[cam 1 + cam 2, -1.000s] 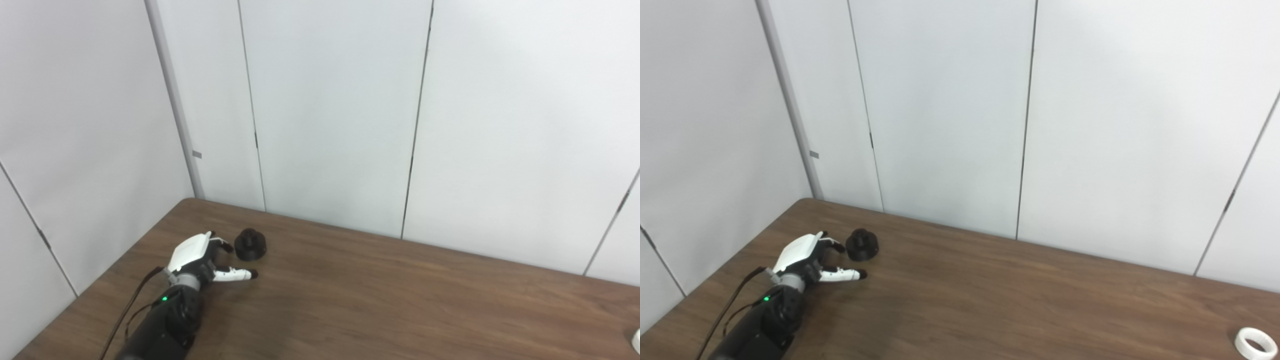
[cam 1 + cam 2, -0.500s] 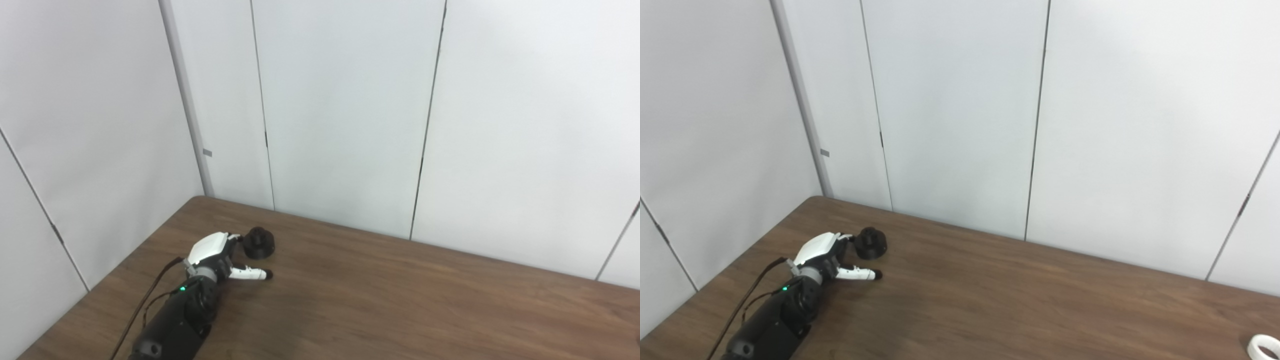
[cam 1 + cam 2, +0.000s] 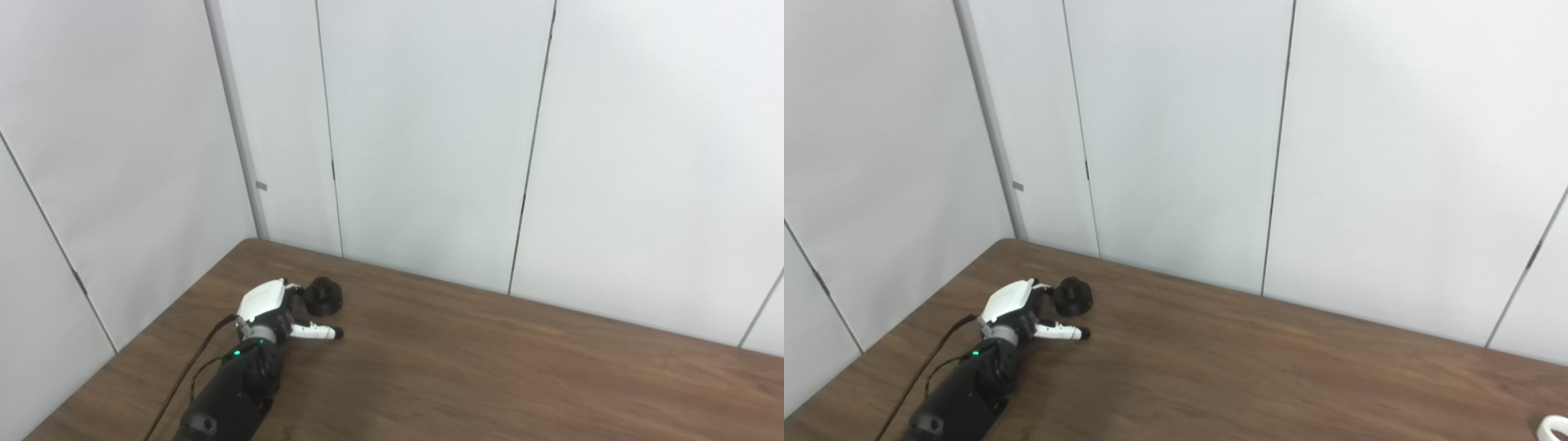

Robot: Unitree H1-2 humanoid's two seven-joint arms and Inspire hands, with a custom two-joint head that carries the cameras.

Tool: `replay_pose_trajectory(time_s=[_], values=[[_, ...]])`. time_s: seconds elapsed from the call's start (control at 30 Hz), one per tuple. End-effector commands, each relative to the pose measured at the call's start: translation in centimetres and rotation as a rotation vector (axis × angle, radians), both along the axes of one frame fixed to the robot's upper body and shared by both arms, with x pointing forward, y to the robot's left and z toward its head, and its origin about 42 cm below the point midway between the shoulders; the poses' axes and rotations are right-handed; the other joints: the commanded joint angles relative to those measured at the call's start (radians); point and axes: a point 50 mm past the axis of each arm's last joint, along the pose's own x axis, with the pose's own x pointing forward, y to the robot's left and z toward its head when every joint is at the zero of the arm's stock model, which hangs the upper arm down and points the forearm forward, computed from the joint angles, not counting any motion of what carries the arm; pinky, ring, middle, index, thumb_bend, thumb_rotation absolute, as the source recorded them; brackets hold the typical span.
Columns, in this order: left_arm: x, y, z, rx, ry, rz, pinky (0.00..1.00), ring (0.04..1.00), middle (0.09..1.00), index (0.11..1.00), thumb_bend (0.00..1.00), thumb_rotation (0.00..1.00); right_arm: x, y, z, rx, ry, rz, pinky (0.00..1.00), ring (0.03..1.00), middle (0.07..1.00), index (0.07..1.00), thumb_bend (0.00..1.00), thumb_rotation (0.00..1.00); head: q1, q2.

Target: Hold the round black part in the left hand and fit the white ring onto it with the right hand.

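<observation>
My left hand (image 3: pixel 269 306) has its fingers spread beside the round black plastic part (image 3: pixel 323 296), ungrasped; the white plastic ring (image 3: pixel 1554 427) lies far off.

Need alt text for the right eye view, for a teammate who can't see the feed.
The left hand reaches across a brown wooden table, fingers apart around the near side of the round black part, not yet gripping it. The white ring lies far off at the bottom right corner, partly cut off. The right hand is out of view; pale wall panels stand behind.
</observation>
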Motion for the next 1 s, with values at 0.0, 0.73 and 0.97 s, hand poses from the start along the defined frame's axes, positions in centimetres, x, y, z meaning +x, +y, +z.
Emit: replay_pose_trajectory(time_s=[0.0,0.73,0.97], values=[[1.1,-0.7,0.8,0.032,-0.044,-0.024,1.00,1.000,1.000,0.804,1.00,0.30,-0.8,-1.3,-0.4,-0.026,0.037,-0.023,0.91,1.000,1.000,1.000,0.57,0.40,0.003,0.000],[1.4,-3.6,-6.3,-0.050,-0.166,-0.015,1.00,1.000,0.974,0.627,0.86,0.14,-1.2,-1.7,-0.4,-0.018,0.025,-0.015,0.96,1.000,1.000,1.000,0.56,0.39,0.003,0.011],[1.5,-4.8,-7.5,-0.095,-0.192,-0.035,1.00,1.000,0.942,0.539,0.68,0.06,-1.4,-1.4,-0.1,-0.012,0.035,-0.019,0.94,1.000,1.000,1.000,0.55,0.38,-0.003,0.015]])
